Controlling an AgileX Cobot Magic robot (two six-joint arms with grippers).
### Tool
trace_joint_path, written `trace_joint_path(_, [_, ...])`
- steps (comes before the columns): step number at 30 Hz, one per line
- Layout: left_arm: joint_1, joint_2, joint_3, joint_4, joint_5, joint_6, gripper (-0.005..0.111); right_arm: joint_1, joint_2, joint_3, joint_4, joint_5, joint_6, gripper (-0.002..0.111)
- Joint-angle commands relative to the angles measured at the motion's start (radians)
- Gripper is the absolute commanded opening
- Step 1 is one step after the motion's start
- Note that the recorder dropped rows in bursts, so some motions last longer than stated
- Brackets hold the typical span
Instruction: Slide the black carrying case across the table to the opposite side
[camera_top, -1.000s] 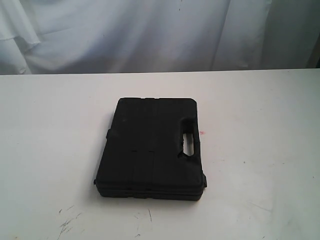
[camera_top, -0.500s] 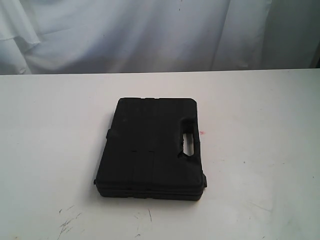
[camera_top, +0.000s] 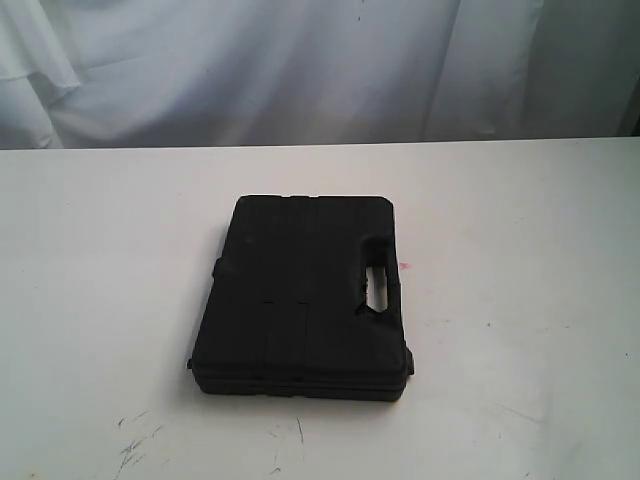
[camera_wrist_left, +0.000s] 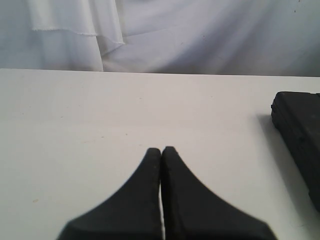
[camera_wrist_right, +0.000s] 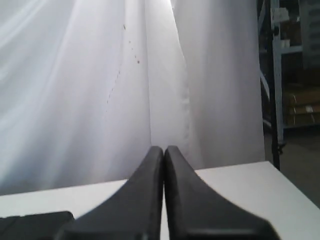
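A black carrying case (camera_top: 305, 295) lies flat near the middle of the white table (camera_top: 100, 250), its handle cut-out (camera_top: 378, 283) on the right side. Neither gripper shows in the exterior view. My left gripper (camera_wrist_left: 161, 150) is shut with nothing in it, over bare table; the case's edge (camera_wrist_left: 299, 135) shows off to one side, well apart from it. The right gripper (camera_wrist_right: 164, 149) is shut and empty too, and a corner of the case (camera_wrist_right: 35, 220) shows low in that view.
A small pink spot (camera_top: 404, 266) marks the table just right of the case. Dark scuff marks (camera_top: 135, 445) run along the near edge. A white curtain (camera_top: 300, 70) hangs behind the table. Shelving (camera_wrist_right: 292, 75) stands past the curtain's edge in the right wrist view.
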Motion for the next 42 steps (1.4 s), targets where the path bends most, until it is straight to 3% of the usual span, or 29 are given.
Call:
trace_joint_path(1, [-0.004,-0.005,0.008,-0.005,-0.003,-0.002,0.000,-0.008,-0.006,0.003,0.004,-0.157,-0.005,0.000])
trace_joint_path(6, [-0.004,-0.005,0.008,-0.005,-0.003,-0.002,0.000,-0.008,-0.006,0.003,0.006,-0.448,-0.005,0.000])
trace_joint_path(10, [-0.004,-0.005,0.008,-0.005,-0.003,-0.002,0.000,-0.008,-0.006,-0.006,0.006,-0.521,0.029,0.000])
trace_joint_path(15, [-0.004,-0.005,0.008,-0.005,-0.003,-0.002,0.000,-0.008,0.042,-0.185,0.006,-0.302,0.064,0.000])
trace_joint_path(19, [-0.004,-0.005,0.008,-0.005,-0.003,-0.002,0.000,-0.001,0.229,-0.361,0.004,-0.159,0.070,0.000])
trace_joint_path(25, [-0.004,-0.005,0.008,-0.005,-0.003,-0.002,0.000,0.156,0.610,-0.538,0.004,0.116,0.077,0.000])
trace_joint_path(29, [-0.004,-0.005,0.008,-0.005,-0.003,-0.002,0.000,0.277,0.826,-0.560,0.007,0.296,0.074,0.000])
trace_joint_path(34, [-0.004,-0.005,0.008,-0.005,-0.003,-0.002,0.000,0.339,0.922,-0.560,0.007,0.555,0.067,0.000])
trace_joint_path(37, [-0.004,-0.005,0.008,-0.005,-0.003,-0.002,0.000,0.343,0.922,-0.560,0.007,0.613,0.067,0.000])
trace_joint_path(42, [-0.004,-0.005,0.008,-0.005,-0.003,-0.002,0.000,0.343,0.916,-0.565,0.096,0.505,0.018,0.000])
